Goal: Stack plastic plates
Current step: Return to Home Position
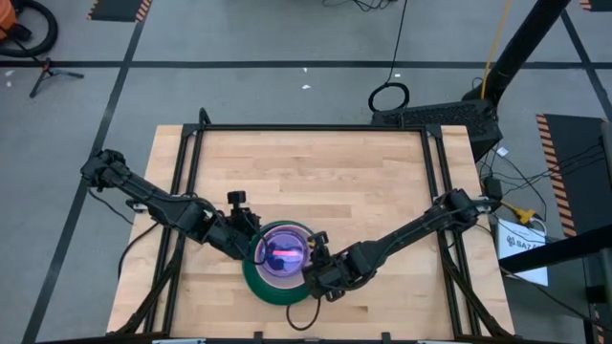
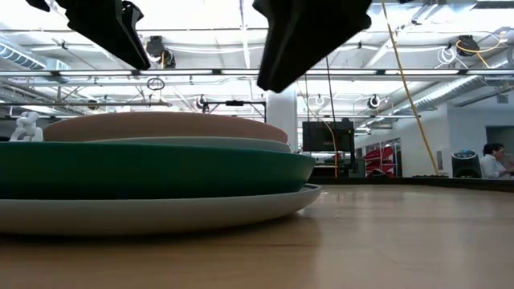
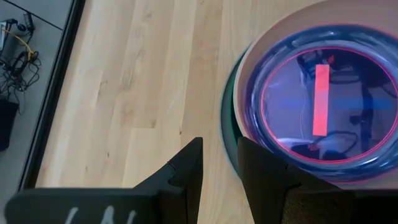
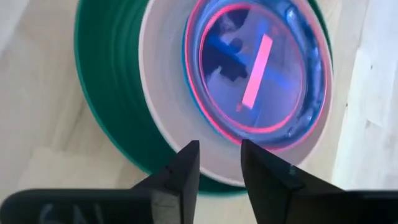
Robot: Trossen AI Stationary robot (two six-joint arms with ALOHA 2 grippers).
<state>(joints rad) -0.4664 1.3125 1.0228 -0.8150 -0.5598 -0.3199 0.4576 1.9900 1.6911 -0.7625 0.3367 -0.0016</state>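
Observation:
The plates sit in one stack [image 1: 280, 258] near the table's near edge. In the low view a grey plate [image 2: 161, 213] is at the bottom. On it are a dark green plate [image 2: 144, 168], a pale plate [image 2: 209, 143] and a salmon-pink plate [image 2: 161, 124]. On top lie the small translucent cyan plate [image 4: 298, 106] and a pink-red one [image 3: 273, 124], nested together. My left gripper [image 1: 251, 239] [image 3: 219, 168] hovers open over the stack's left rim. My right gripper [image 1: 320, 265] [image 4: 219, 163] hovers open over its right rim. In the low view both grippers hang clear above the stack.
Bare wooden tabletop [image 1: 316, 177] stretches from the stack toward the far edge. Black frame rails [image 1: 182, 191] run along both sides. A cable loops from my right gripper. In the low view a person [image 2: 491, 160] is in the room far behind the table.

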